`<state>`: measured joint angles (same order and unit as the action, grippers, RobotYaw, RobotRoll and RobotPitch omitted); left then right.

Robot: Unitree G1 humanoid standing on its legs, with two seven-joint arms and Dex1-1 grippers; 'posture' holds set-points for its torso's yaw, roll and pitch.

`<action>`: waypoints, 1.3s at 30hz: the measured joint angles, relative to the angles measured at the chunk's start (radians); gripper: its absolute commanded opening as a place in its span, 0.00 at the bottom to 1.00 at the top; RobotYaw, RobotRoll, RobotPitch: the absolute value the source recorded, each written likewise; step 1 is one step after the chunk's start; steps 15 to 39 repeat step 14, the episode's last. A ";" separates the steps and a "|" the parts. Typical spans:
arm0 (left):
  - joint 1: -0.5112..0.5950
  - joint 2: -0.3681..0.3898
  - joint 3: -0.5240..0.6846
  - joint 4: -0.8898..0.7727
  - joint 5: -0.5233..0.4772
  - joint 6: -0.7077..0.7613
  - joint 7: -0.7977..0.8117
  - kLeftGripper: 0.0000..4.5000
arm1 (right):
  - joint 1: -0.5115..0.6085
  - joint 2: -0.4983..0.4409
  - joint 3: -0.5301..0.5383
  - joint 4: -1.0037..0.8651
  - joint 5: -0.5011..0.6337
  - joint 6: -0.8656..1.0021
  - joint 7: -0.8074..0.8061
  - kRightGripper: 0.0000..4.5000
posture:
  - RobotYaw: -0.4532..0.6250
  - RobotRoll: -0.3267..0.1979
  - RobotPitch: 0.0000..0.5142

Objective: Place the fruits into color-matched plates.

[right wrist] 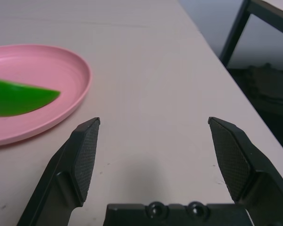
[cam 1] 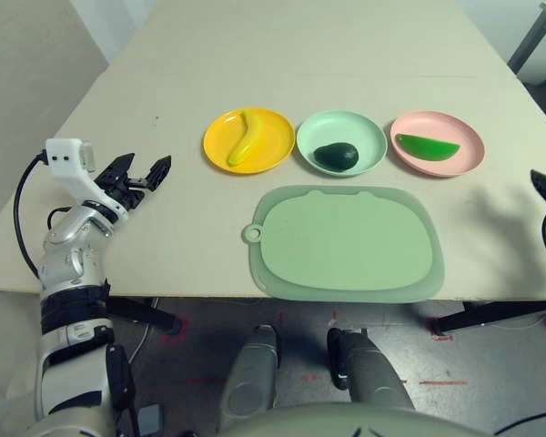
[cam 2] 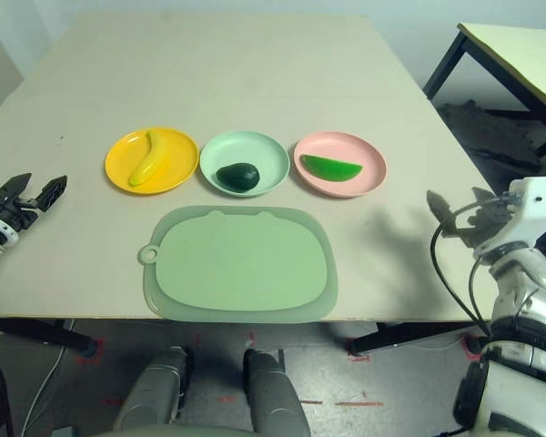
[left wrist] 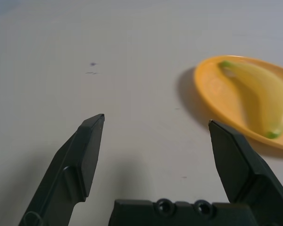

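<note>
Fruits seated in matching plates, both pincers empty.

On the worktop (cam 1: 164, 73), behind the cutting board (cam 1: 346, 241), the banana (cam 1: 246, 138) is held by the yellow plate (cam 1: 218, 146), the avocado (cam 1: 336, 157) by the green plate (cam 1: 341, 123), the watermelon wedge (cam 1: 428, 147) by the pink plate (cam 1: 437, 123). The left pincer (cam 1: 144, 171) and right pincer (right wrist: 153, 129) are spread wide, gripping nothing.

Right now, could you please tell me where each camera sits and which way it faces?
Left eye: head camera, looking down at the table; the left gripper and silver forearm show.
Right eye: same head, same scene; right gripper at the table's edge.
Left wrist: looks along open fingers at the banana on the yellow plate.
Right wrist: along open fingers toward the pink plate and watermelon wedge.
Both eyes share all three plates.
</note>
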<state>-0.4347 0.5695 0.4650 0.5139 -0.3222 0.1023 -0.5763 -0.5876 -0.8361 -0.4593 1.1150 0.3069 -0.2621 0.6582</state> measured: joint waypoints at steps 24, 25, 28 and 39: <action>-0.082 0.033 -0.062 0.138 0.027 -0.085 0.022 1.00 | -0.004 0.077 0.004 0.053 -0.042 -0.115 -0.177 1.00 | 0.50 0.62 0.43; -0.082 0.033 -0.062 0.138 0.027 -0.085 0.022 1.00 | -0.004 0.077 0.004 0.053 -0.042 -0.115 -0.177 1.00 | 0.50 0.62 0.43; -0.082 0.033 -0.062 0.138 0.027 -0.085 0.022 1.00 | -0.004 0.077 0.004 0.053 -0.042 -0.115 -0.177 1.00 | 0.50 0.62 0.43; -0.082 0.033 -0.062 0.138 0.027 -0.085 0.022 1.00 | -0.004 0.077 0.004 0.053 -0.042 -0.115 -0.177 1.00 | 0.50 0.62 0.43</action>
